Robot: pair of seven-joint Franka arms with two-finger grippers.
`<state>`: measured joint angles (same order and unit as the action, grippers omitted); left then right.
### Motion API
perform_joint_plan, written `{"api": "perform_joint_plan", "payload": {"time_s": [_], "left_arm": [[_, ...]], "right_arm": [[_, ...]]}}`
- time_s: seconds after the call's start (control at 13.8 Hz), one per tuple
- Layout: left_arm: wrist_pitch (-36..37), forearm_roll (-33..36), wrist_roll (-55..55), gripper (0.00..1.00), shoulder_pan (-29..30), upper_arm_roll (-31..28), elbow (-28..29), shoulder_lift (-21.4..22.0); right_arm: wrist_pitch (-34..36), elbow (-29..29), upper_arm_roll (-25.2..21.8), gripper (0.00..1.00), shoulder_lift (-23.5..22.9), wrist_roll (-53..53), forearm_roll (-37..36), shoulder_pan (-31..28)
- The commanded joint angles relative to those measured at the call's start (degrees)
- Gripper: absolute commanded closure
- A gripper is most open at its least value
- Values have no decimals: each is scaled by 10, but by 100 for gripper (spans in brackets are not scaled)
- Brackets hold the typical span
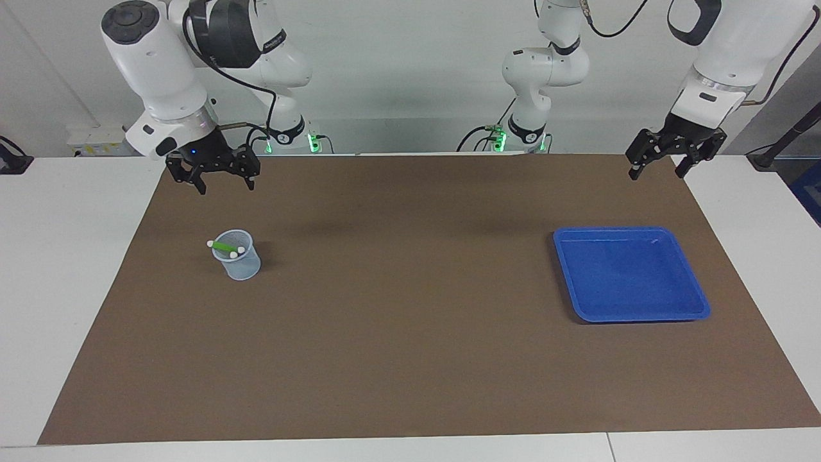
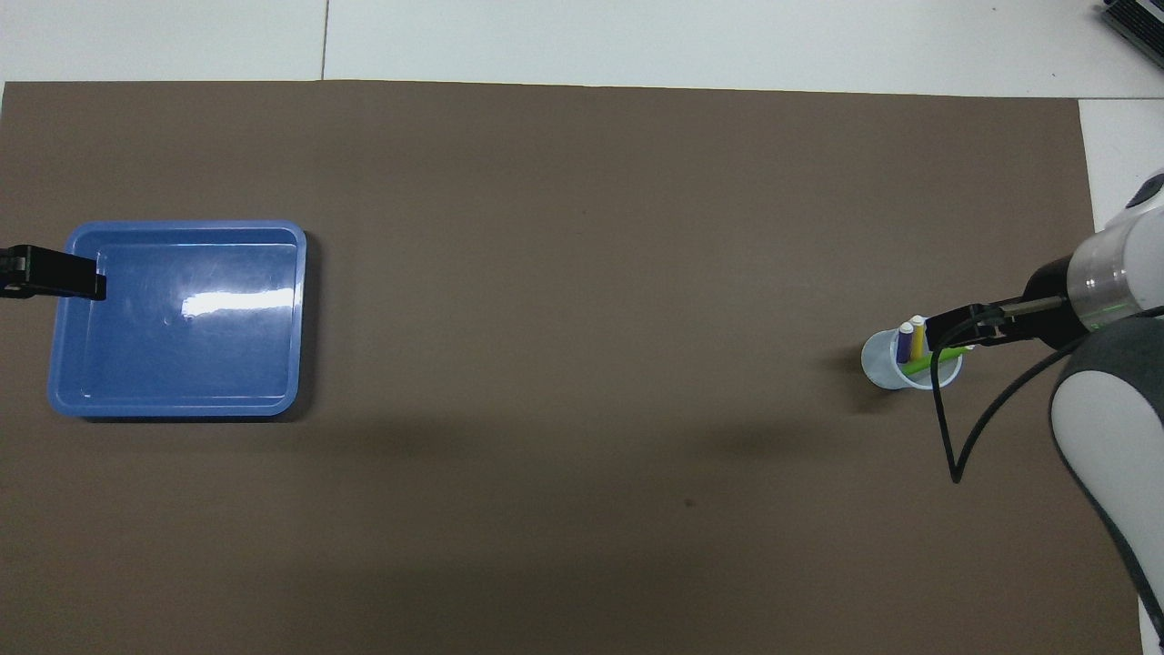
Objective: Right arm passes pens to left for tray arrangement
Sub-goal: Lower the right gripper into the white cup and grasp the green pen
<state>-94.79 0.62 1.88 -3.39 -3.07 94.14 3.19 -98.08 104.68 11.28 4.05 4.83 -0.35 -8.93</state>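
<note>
A small translucent cup (image 1: 241,263) (image 2: 880,364) stands on the brown mat toward the right arm's end and holds the pens. The green pen (image 1: 224,246) (image 2: 917,366) leans across the cup's mouth, and the purple pen (image 2: 905,345) and the yellow pen (image 2: 918,337) stand upright. My right gripper (image 1: 224,186) (image 2: 950,329) hangs open in the air, clear of the cup; from above it overlaps the cup's rim. The blue tray (image 1: 632,273) (image 2: 177,346) lies empty toward the left arm's end. My left gripper (image 1: 657,174) (image 2: 91,284) waits open, high over the tray's edge.
The brown mat (image 1: 410,333) covers most of the white table (image 1: 70,269). Both arm bases (image 1: 526,131) stand at the robots' edge, with cables trailing from the wrists. A black cable loop (image 2: 950,437) hangs under the right wrist.
</note>
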Motion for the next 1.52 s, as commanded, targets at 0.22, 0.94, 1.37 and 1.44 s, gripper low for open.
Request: {"api": "perform_joint_plan", "payload": {"time_s": [0.22,0.94,1.37,1.44], "left_arm": [[0,-1,-7,0,1,1,7,9],[0,-1,-8,0,-2,1,8,11],[-1,0,-8,0,1,-2,8,17],[0,0,-9,0,1,-3,7,18]], "right_arm": [[-67,74,3,0,8,132,-34,-33],[-153,127,3,0,-32,382,-34,-86],[-225,155,3,9,-49,386,-34,-91],[-228,156,3,13,-54,386,-34,-93]]}}
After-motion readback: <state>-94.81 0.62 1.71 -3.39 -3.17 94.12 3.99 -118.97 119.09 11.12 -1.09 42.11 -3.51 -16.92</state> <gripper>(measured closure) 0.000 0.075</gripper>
